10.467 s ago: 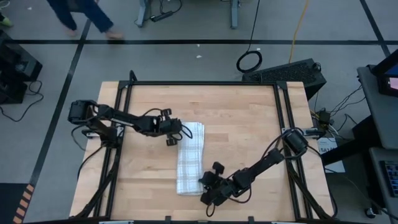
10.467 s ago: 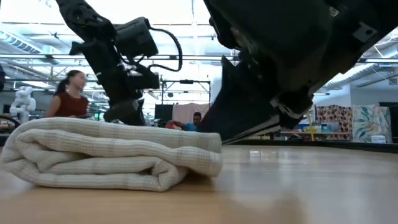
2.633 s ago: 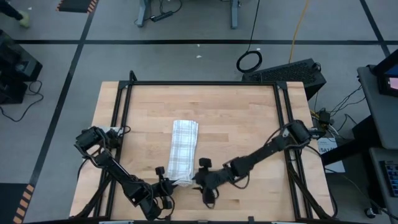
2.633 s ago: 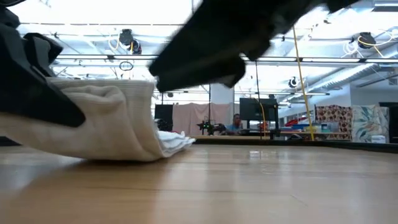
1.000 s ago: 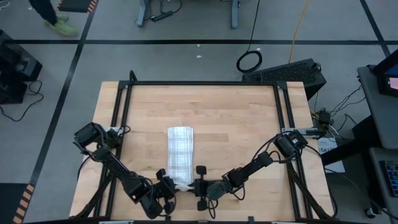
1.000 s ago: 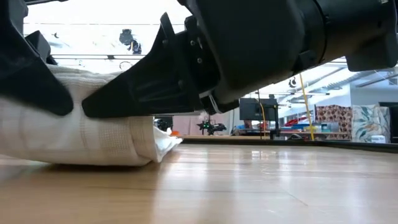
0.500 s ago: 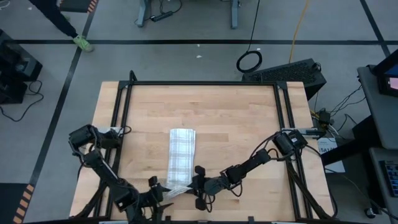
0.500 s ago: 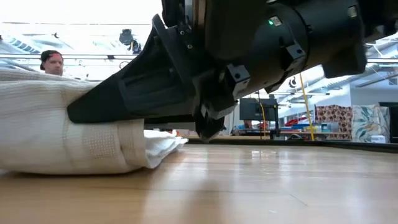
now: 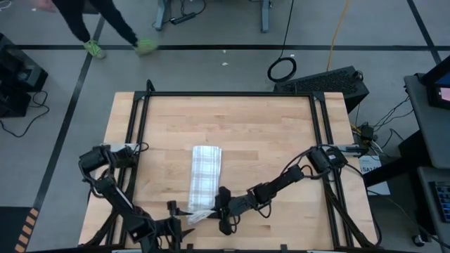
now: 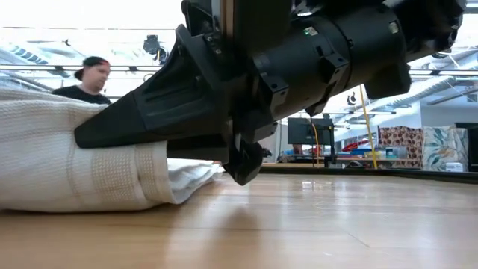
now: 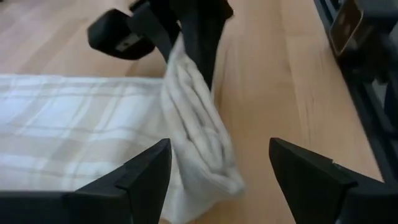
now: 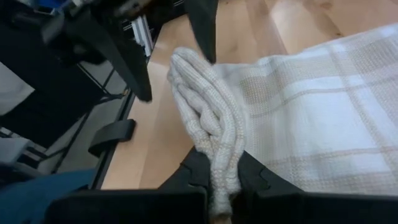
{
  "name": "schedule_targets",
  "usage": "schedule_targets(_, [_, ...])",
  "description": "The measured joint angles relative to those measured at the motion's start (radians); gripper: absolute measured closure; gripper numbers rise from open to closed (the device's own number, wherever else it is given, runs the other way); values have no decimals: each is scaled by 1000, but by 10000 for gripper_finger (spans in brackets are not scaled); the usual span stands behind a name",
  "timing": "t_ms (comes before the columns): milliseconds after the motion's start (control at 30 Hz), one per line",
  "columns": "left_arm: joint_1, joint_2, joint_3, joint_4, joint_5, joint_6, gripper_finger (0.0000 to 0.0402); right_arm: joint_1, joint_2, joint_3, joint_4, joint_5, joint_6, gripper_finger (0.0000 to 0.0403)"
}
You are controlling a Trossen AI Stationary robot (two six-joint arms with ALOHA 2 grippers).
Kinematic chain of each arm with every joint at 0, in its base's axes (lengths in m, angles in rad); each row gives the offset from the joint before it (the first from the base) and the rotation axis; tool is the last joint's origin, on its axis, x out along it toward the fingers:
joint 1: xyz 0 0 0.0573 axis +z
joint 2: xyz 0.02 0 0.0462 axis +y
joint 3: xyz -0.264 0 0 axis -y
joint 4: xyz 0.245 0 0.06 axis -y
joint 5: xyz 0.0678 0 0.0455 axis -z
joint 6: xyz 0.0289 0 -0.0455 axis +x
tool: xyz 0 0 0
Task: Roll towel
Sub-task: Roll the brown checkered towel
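Towel point(image 9: 204, 179), near-end fold: pinched by the clenched right gripper point(image 12: 214, 180), flanked by the released left gripper point(image 11: 217, 168); fold is best re-gripped evenly before being rolled.

A person point(image 9: 105, 24) walks past the wooden table point(image 9: 260, 140), a cable coil point(image 9: 281, 69) nearby

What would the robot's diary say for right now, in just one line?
step: rolling towel | right gripper: shut on towel's near end, lifted | left gripper: open, just off that end | table: towel mostly flat
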Motion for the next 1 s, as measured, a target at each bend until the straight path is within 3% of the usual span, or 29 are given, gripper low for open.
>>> schedule_targets(200, [18, 23, 0, 4, -13, -1, 128, -18, 0, 0, 0, -34, 52, 388])
schedule_targets(300, [34, 23, 0, 3, -21, -26, 149, -22, 0, 0, 0, -40, 73, 388])
schedule_targets(400, [49, 23, 0, 1, -6, -27, 207, -26, 0, 0, 0, -63, 99, 388])
schedule_targets(567, [51, 21, 0, 3, -1, -7, 363, -26, 0, 1, -4, -79, 106, 387])
schedule_targets(600, [50, 15, 0, 2, 6, -23, 377, -24, 0, 1, -5, -79, 106, 387])
schedule_targets(700, [62, -13, 0, 2, 46, -106, 373, -13, 0, 1, -2, -79, 106, 387])
schedule_targets(833, [95, -83, 0, 3, 207, -182, 373, 5, -15, 1, 5, -82, 120, 378])
schedule_targets(1000, [127, -133, 1, -42, 265, -180, 380, 30, -56, 1, -21, -37, 66, 342])
